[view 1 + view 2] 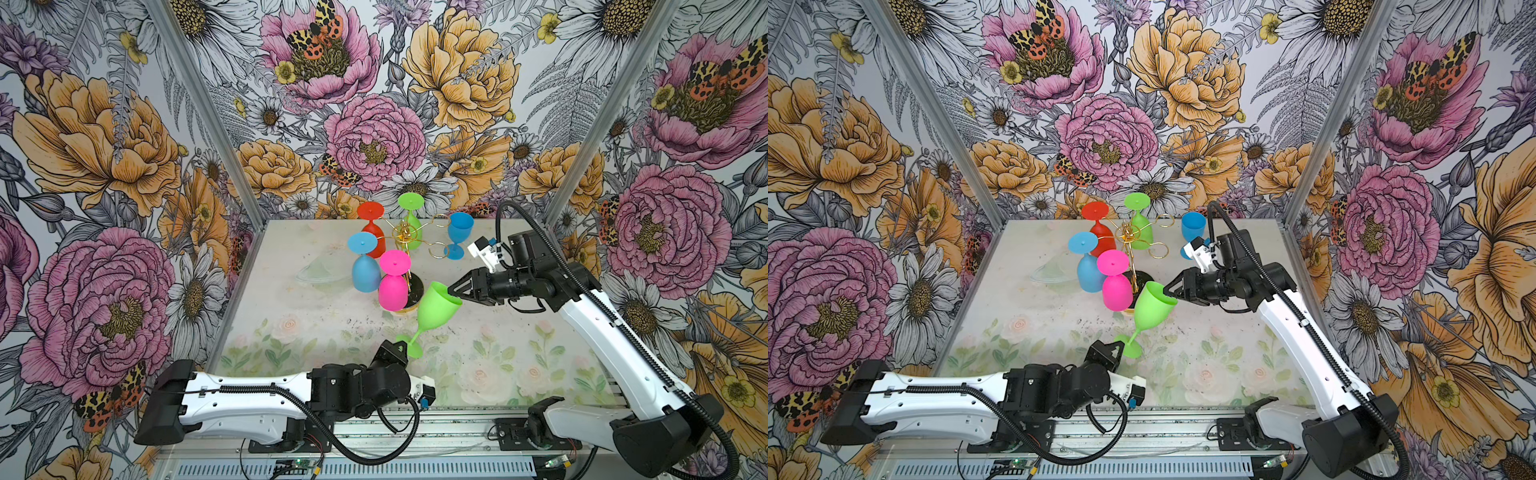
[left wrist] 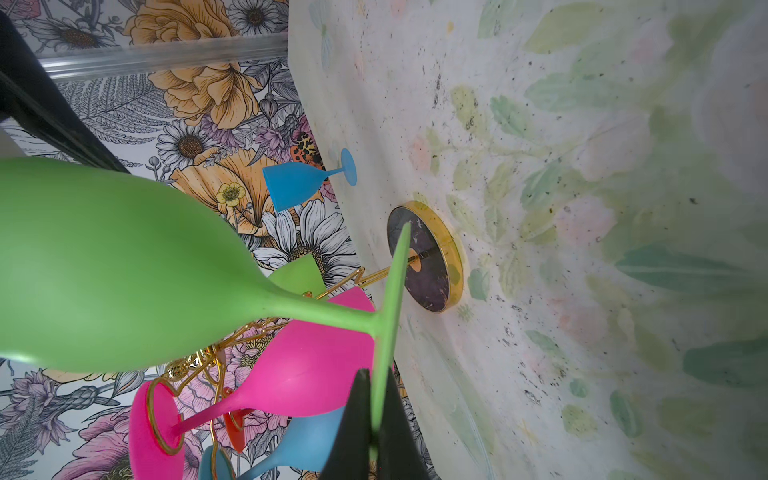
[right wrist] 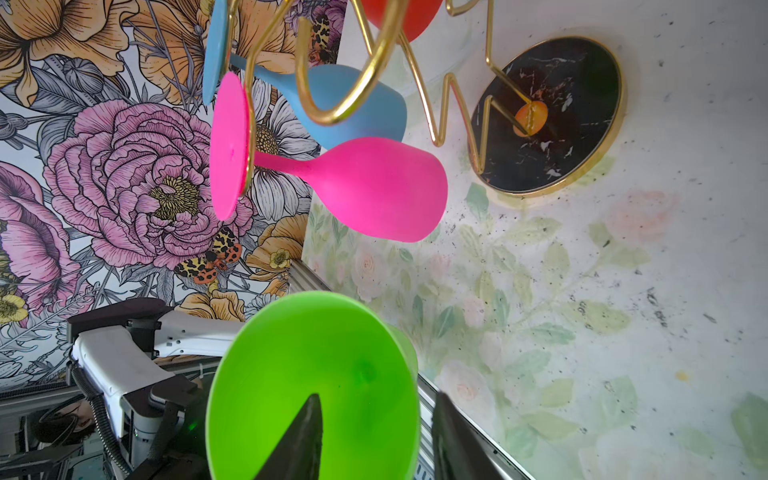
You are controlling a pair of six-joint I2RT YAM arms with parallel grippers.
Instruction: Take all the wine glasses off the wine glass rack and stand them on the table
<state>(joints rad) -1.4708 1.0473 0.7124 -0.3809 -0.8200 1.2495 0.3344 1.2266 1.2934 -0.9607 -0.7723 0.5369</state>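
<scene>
The left gripper [image 1: 398, 348], nearest the camera in both top views, was closed on the thin edge of the foot of the green wine glass [image 1: 436, 305]. This glass was already off the rack [image 1: 405, 237]. It hung tilted in the air above the desk [image 1: 519, 332], just in front of the rack base and near the pink glass [image 1: 392, 291], which hung upside down on a hook. The right gripper [image 1: 452, 291] stood open over the rim of the bowl, one finger inside and one outside, with a gap to the wall, so it did not grip yet. I think the main danger was the small hold on the foot: the heavy bowl was far from it, and the glass could turn or slip out. If the right gripper pushed the rim sideways when it shut, it could twist the glass free. If the left gripper let go too early, the glass would probably fall on the desk, or swing into the pink glass and shake the rack.
</scene>
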